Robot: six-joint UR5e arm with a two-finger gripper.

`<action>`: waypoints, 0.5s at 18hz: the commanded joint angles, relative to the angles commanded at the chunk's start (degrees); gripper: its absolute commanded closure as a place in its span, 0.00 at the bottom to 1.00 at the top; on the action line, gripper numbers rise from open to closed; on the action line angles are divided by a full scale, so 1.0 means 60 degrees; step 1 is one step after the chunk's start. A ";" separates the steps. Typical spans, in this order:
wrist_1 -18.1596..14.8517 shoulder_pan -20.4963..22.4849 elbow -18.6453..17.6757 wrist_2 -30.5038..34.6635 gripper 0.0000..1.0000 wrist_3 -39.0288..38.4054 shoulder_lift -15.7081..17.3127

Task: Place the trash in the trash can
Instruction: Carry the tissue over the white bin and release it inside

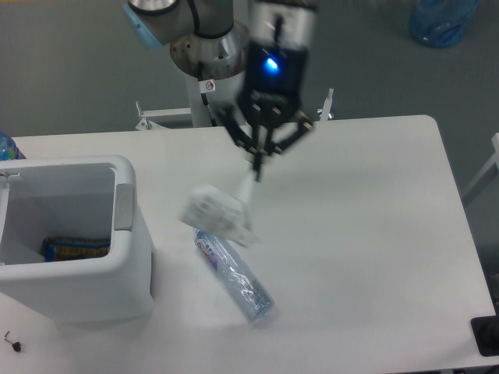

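Note:
My gripper [256,166] hangs high over the middle of the table, shut on a strand of the crumpled white wad [212,212]. The wad dangles below and to the left of the fingertips, in the air above the bottle's capped end. The clear crushed bottle [234,275] with a blue cap lies diagonally on the table, right of the trash can. The white trash can [121,214] stands at the left edge, open at the top, with a blue and yellow packet [74,248] on its floor.
The arm's round base [203,54] stands behind the table's far edge. A blue bag [443,22] sits on the floor at the top right. A small black object [485,335] shows at the table's lower right corner.

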 joint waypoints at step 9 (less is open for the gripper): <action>0.0015 -0.1921 -0.0044 0.0015 1.00 -0.0689 -0.0058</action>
